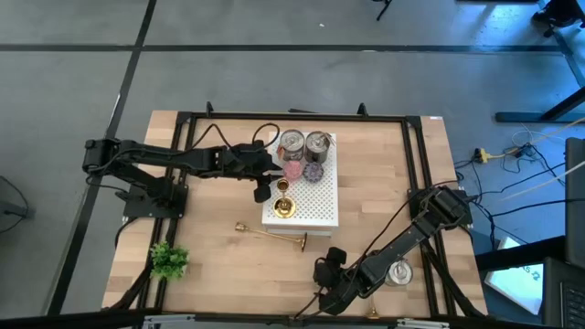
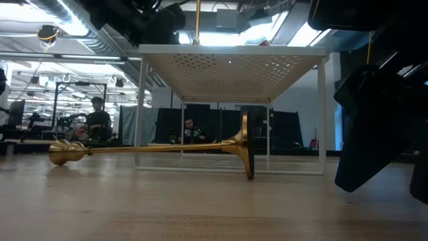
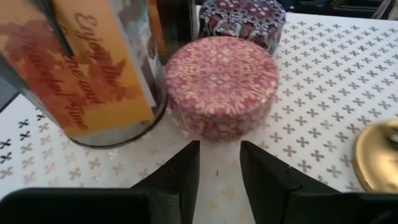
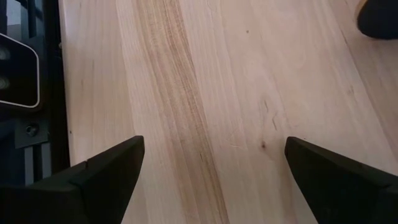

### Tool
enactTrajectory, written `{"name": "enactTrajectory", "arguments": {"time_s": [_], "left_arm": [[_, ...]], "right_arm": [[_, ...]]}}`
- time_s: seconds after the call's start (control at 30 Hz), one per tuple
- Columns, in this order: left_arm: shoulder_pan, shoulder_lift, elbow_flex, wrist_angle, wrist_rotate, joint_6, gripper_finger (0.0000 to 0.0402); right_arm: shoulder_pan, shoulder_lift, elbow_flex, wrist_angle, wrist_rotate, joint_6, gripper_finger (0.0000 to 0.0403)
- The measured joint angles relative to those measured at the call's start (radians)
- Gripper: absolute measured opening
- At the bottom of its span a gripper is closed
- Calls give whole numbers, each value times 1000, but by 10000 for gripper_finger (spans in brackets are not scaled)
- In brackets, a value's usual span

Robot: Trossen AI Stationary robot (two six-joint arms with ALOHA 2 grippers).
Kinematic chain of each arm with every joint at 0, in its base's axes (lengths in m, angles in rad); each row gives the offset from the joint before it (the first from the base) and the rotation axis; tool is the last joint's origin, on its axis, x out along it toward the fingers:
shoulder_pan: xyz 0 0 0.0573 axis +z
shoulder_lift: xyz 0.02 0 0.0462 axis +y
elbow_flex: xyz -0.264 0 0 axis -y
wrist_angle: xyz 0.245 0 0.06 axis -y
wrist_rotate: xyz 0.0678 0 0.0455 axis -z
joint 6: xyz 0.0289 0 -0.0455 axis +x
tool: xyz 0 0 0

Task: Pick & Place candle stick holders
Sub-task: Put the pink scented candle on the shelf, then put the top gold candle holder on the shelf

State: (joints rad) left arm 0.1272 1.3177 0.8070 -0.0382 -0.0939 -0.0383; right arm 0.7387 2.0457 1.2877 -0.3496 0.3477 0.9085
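The left gripper [image 1: 262, 190] is hovering at the white perforated shelf [image 1: 320, 206], jaws narrowly apart around nothing, just beside the upright candle stick holder [image 1: 284, 206] standing there. Another holder [image 1: 272, 235] is lying beside the shelf. Next: reaching and clamping a stem. The right gripper [image 1: 327, 271] is waiting apart.

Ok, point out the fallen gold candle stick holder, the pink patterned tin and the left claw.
fallen gold candle stick holder [image 2: 160, 148], low view, middle of its stem.
pink patterned tin [image 3: 221, 78], left wrist view, centre of its lid.
left claw [image 3: 219, 165], left wrist view, gap midway between its fingertips.
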Motion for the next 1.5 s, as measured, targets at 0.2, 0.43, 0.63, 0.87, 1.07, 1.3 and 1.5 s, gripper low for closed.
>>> {"name": "enactTrajectory", "arguments": {"time_s": [0.2,0.43,0.63,0.87,1.07,1.3,1.5], "left_arm": [[0,5,0,12,8,0,103],[0,5,0,7,-52,1,102],[0,5,0,16,-41,10,102],[1,5,0,19,-12,9,102],[0,5,0,20,8,9,102],[0,5,0,35,10,9,102],[-1,-14,0,-3,-14,8,102]], "right_arm": [[0,0,0,-7,0,0,392],[1,0,0,-6,0,0,392],[2,0,0,-6,0,0,392],[2,0,0,-6,3,0,392],[2,0,0,-6,8,0,392],[2,0,0,-6,11,0,392],[2,0,0,-6,11,0,392]]}}
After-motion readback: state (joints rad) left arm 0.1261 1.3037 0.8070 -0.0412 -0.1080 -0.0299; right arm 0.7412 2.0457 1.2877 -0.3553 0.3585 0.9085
